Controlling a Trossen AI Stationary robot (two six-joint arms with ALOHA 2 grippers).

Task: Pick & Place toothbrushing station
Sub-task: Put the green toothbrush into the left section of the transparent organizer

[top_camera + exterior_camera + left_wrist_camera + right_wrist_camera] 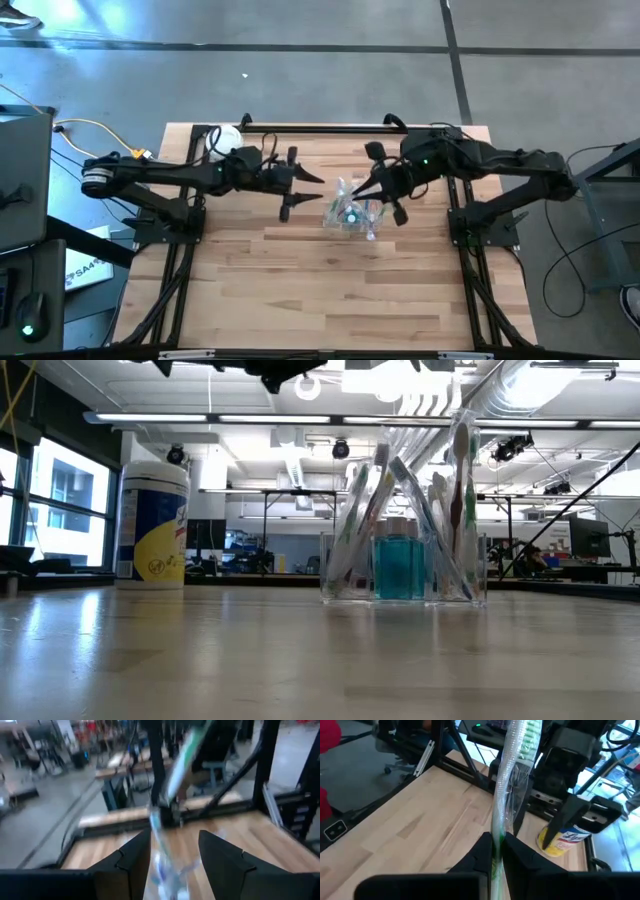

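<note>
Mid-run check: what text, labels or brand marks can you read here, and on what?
"SA4": white sheet beside the table; the rest is unreadable.
White cylindrical tub with yellow label: blue logo and small print, too blurred to read.
Clear plastic toothbrush holder: no text.
Clear-wrapped green toothbrush in the right gripper: no text legible.

legible text is scarce: the white cylindrical tub (563, 840) carries a yellow label with blue script lettering that appears to begin "ly", seen in the right wrist view; the same tub (152, 525) in the low view shows only a small blue mark and round symbols too small to read; a white sheet (88, 268) on the floor left of the table bears dark letters resembling "sa", the rest unreadable
</note>
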